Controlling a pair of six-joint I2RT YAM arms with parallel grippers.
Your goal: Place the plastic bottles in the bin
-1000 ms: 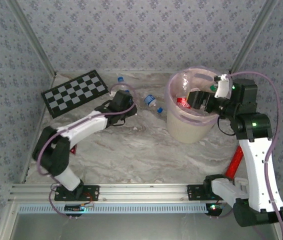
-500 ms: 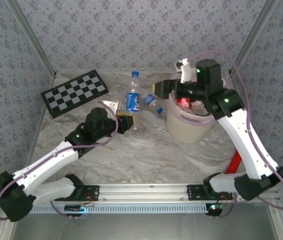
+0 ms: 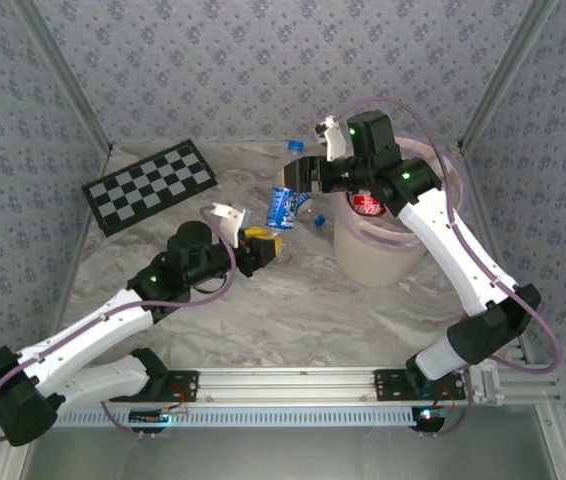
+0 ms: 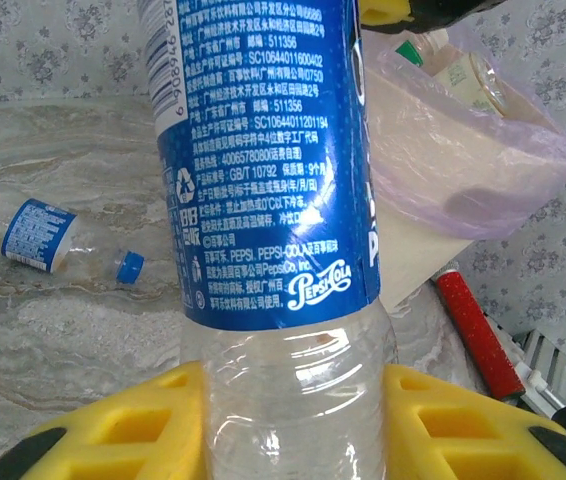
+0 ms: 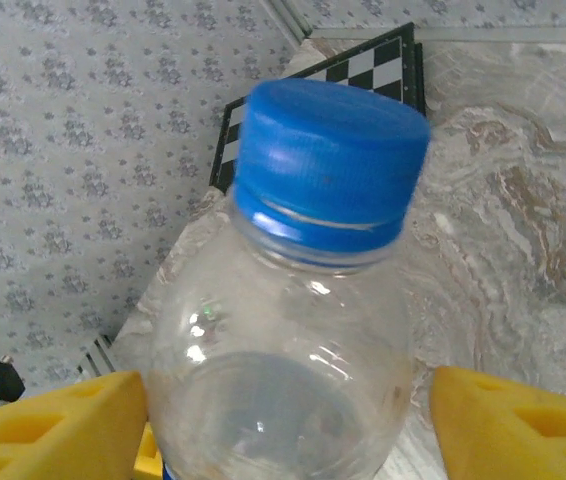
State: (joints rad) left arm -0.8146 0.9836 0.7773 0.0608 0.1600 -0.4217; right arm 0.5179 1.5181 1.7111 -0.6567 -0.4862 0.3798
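Observation:
A clear plastic bottle (image 3: pixel 284 205) with a blue Pepsi label (image 4: pixel 273 200) and a blue cap (image 5: pixel 328 160) is held up above the table, left of the bin. My left gripper (image 3: pixel 266 243) is shut on its clear lower end, yellow fingers (image 4: pixel 133 425) pressed to both sides. My right gripper (image 3: pixel 303 178) is open around its shoulder below the cap; in the right wrist view one yellow finger (image 5: pixel 508 425) stands clear of it. The cream bin (image 3: pixel 383 262) with its pink bag (image 4: pixel 483 150) holds other bottles (image 3: pixel 368 205).
Another blue-labelled bottle (image 4: pixel 43 235) lies on the marble table (image 3: pixel 293 300) near the bin, its blue cap (image 3: pixel 319 219) toward me. A checkerboard (image 3: pixel 150 185) lies at the back left. A red cylinder (image 4: pixel 478 335) rests beside the bin.
My left gripper took the bottle from the back of the table and raised it, tilting it toward the bin. My right gripper swung left from over the bin to the bottle's top.

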